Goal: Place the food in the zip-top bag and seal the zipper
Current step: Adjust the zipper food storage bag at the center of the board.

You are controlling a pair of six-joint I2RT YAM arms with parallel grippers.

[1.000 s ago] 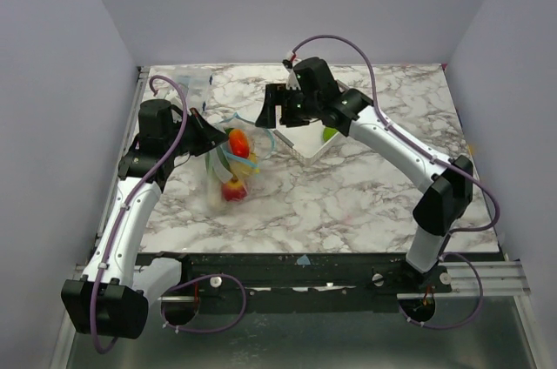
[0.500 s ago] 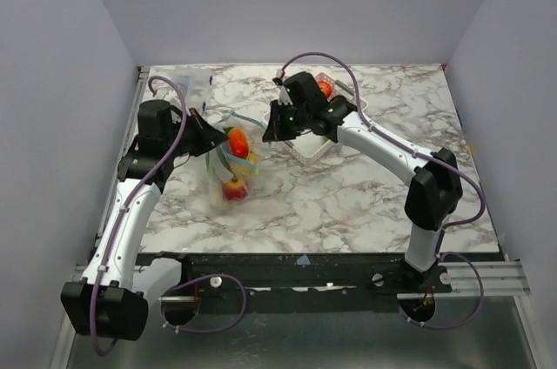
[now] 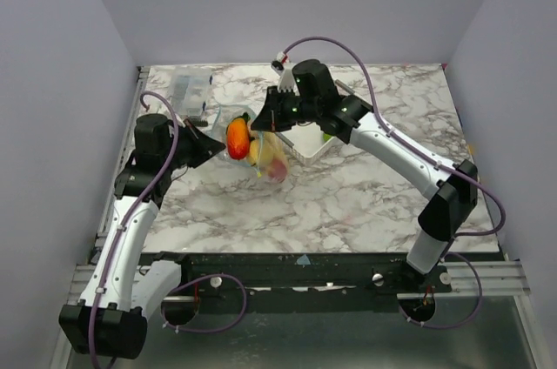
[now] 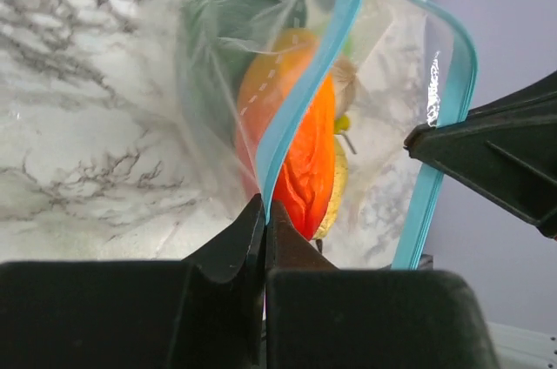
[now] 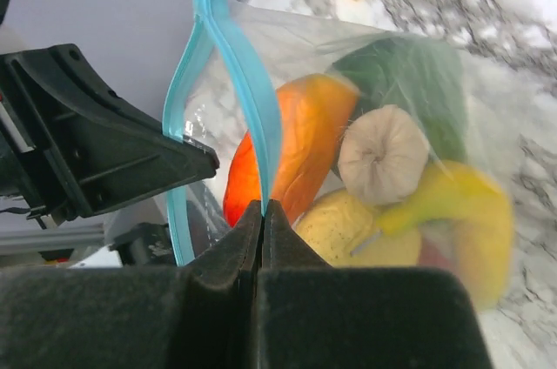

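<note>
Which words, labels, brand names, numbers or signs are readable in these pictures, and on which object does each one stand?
None can be read. A small white mark on the zip-top bag, beside the zipper, is too blurred to tell whether it is print.

Soft, even overhead light leaves only faint shadows on the desk [image 3: 348, 204]. The zip-top bag [image 4: 209, 64] shows small glints; the right wrist view blurs toward its edges.
</note>
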